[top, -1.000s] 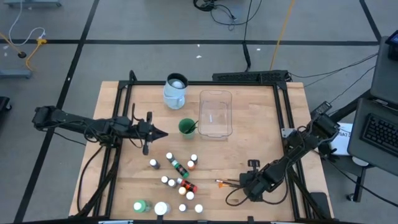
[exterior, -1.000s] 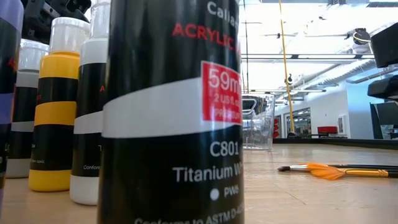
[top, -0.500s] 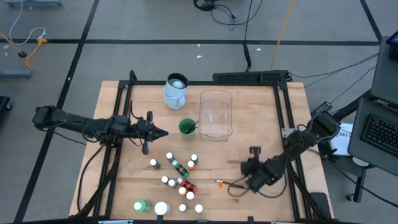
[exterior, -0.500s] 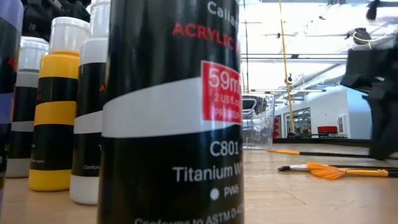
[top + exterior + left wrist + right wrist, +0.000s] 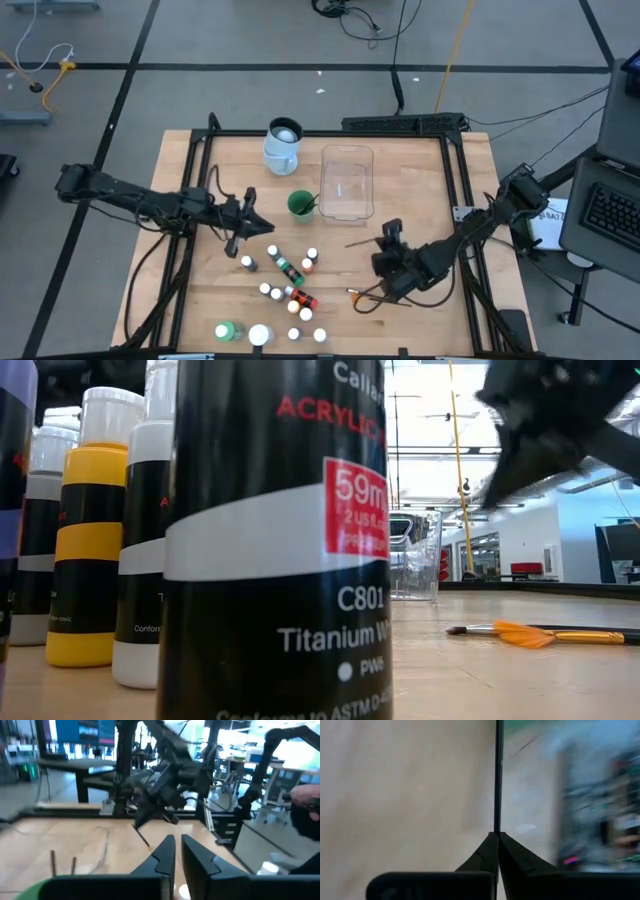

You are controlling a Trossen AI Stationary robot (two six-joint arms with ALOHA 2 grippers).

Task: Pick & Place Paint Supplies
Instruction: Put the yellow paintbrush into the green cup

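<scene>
The wooden worktop (image 5: 420,180) fills the frame's centre; the tub (image 5: 347,183) at upper centre looks empty, so sorting has barely begun. Bottles (image 5: 290,290) cluster lower centre. The right pincer (image 5: 386,238), clamped, carries 1 brush (image 5: 497,775). The left pincer (image 5: 262,224) hovers nearly closed, empty. Other brushes (image 5: 365,295) lie partly hidden.

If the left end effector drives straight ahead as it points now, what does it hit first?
Likely the right end effector, shut on a thin dark brush; heights are unclear, so the left end effector might miss it.
</scene>
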